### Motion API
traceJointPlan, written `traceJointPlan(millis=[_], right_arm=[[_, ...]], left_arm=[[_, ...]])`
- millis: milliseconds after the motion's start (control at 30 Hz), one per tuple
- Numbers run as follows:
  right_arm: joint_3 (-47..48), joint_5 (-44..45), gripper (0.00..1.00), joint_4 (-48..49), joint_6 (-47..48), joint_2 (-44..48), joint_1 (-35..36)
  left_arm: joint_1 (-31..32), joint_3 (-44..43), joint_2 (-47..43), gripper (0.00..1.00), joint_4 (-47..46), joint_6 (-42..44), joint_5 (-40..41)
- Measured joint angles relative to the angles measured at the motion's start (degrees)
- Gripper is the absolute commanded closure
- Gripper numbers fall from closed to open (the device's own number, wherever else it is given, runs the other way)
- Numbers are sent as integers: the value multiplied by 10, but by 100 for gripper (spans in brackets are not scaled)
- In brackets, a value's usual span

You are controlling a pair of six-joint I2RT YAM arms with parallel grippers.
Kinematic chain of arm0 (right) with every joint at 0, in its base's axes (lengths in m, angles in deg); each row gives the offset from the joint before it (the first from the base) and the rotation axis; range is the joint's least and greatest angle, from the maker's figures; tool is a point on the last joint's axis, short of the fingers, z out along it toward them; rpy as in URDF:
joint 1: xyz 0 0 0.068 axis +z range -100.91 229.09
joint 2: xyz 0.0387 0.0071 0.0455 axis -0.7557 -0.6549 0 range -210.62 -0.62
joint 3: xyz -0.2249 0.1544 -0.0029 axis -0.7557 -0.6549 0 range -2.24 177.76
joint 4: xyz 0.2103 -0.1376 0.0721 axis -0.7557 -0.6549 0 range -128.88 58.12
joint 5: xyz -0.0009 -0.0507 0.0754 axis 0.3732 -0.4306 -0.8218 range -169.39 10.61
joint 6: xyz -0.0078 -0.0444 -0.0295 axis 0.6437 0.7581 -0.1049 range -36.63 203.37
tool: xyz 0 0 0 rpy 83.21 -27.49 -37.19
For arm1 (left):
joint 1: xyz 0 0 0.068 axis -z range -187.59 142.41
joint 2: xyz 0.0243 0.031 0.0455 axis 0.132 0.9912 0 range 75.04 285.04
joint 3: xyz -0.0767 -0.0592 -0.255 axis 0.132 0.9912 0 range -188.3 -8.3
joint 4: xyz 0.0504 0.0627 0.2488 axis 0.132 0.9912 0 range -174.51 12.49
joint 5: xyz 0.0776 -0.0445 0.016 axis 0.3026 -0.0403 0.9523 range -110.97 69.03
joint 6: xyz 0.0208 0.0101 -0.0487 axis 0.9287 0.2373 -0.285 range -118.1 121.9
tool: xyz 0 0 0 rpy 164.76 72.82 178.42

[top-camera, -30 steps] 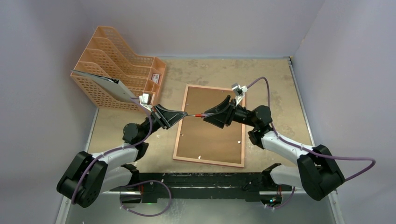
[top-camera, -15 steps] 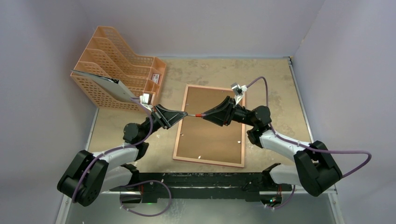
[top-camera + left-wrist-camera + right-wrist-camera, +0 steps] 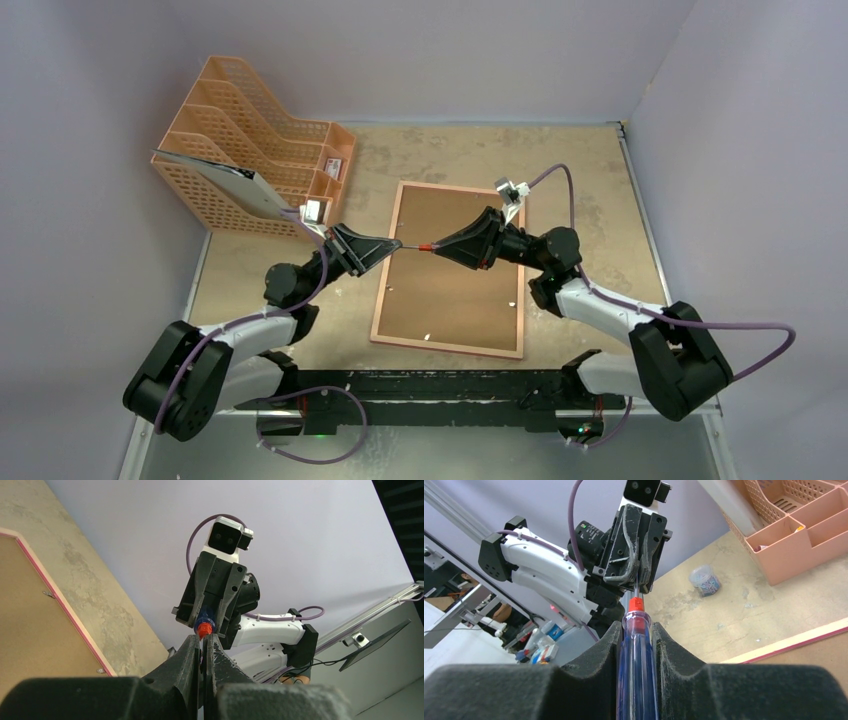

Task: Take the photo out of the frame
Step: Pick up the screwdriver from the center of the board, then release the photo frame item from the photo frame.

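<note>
The frame (image 3: 385, 282) lies back up on the table, its brown panel (image 3: 450, 300) and small clips showing inside the pink rim. The photo is hidden. A screwdriver (image 3: 425, 246) hangs level above the frame, held between both arms. My left gripper (image 3: 400, 243) is shut on its thin metal shaft, seen just below the red collar (image 3: 202, 628) in the left wrist view. My right gripper (image 3: 636, 627) is shut on the clear blue handle (image 3: 636, 670), and its fingers (image 3: 611, 645) press both sides.
An orange mesh file rack (image 3: 250, 140) stands at the back left with a flat grey sheet (image 3: 215, 178) leaning out of it. A small jar of paper clips (image 3: 704, 579) sits on the table near the rack.
The right gripper's jaws have closed onto the screwdriver's handle. The left gripper and the frame have not moved.
</note>
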Motion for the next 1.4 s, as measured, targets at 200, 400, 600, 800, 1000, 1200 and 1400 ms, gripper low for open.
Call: traceJointPlan(millis=[200,400,600,800,1000,1200,1400], right_arm=[[0,-1,100,0,-1,0,0],[0,16,100,-63,7,10,0],[21,100,100,-247,36,53,-7],[34,177,100,-382,58,81,-9],[98,261,100,-535,107,81,-1],[161,334,100,-669,164,73,53],[181,382,100,-758,193,59,99]], left_arm=[[0,0,1,90,0,2,0],[1,-2,-13,32,68,40,6],[3,-34,-123,19,313,155,60],[3,-121,-164,19,591,283,168],[3,-141,-121,23,781,351,226],[8,-114,-98,23,861,372,238],[16,-86,-81,24,881,380,239]])
